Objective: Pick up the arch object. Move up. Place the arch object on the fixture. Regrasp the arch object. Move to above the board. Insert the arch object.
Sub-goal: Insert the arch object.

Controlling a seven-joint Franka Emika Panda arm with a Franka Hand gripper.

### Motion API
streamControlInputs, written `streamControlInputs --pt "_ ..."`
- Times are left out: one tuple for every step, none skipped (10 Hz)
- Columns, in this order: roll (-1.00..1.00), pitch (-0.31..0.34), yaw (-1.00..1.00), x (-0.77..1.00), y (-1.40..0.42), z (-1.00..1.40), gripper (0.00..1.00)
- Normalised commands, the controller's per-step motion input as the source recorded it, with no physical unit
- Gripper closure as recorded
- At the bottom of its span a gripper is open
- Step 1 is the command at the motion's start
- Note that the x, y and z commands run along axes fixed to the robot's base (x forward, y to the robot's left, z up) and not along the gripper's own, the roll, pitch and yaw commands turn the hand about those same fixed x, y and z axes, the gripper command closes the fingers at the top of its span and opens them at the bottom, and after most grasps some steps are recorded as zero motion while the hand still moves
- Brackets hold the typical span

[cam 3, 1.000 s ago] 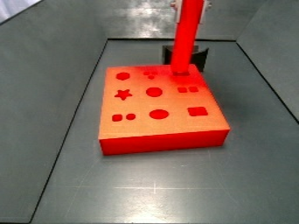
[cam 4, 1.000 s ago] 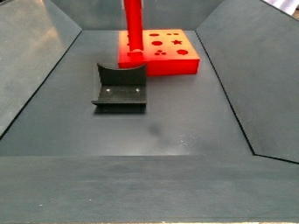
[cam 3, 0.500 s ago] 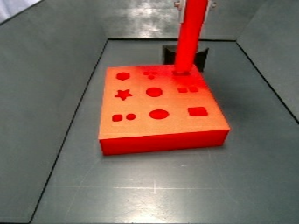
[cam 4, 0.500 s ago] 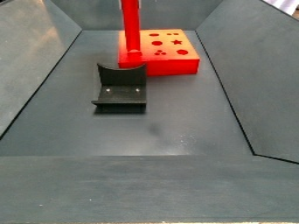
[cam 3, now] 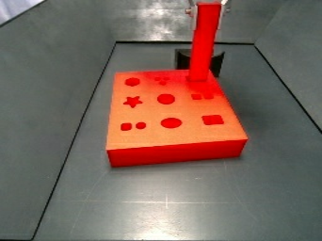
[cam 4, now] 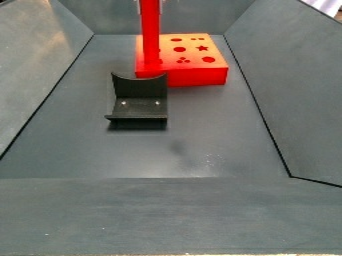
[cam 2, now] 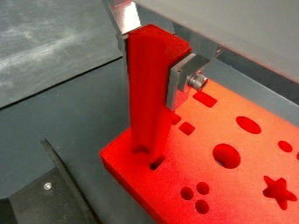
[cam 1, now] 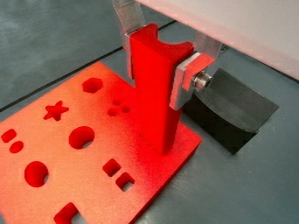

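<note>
My gripper (cam 1: pixel 156 52) is shut on the arch object (cam 1: pixel 152 101), a long bright red bar held upright, with a silver finger (cam 1: pixel 187 79) on each flat side. The notched end faces up between the fingers. In a wrist view the gripper (cam 2: pixel 152 52) holds the bar (cam 2: pixel 146 105) with its lower end at a dark hole near the edge of the board (cam 2: pixel 239 188). How deep it sits I cannot tell. Both side views show the bar (cam 3: pixel 202 52) (cam 4: pixel 151 35) standing over the board's (cam 3: pixel 170 132) (cam 4: pixel 203 68) corner nearest the fixture (cam 3: pixel 221 64).
The dark fixture (cam 4: pixel 136 100) with its curved scoop stands on the grey floor just beside the board (cam 1: pixel 65 171), also seen in both wrist views (cam 1: pixel 233 109) (cam 2: pixel 47 188). Sloping grey walls (cam 4: pixel 40 70) enclose the floor.
The bar has shifted slightly towards the board's corner, stands more upright, and has come down a little onto the board.
</note>
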Motion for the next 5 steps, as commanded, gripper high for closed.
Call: streamControlInputs --pt "0.1 -0.073 0.0 -0.11 0.0 -0.01 1.0" --pt "0.04 -0.053 0.0 -0.05 0.0 -0.09 1.0" --pt "0.0 -0.053 -0.01 -0.02 0.0 -0.21 1.0" --pt "0.0 -0.037 -0.02 -0.1 0.0 -0.11 1.0" --pt "0.0 -0.029 0.0 -0.09 0.01 -0.05 1.0"
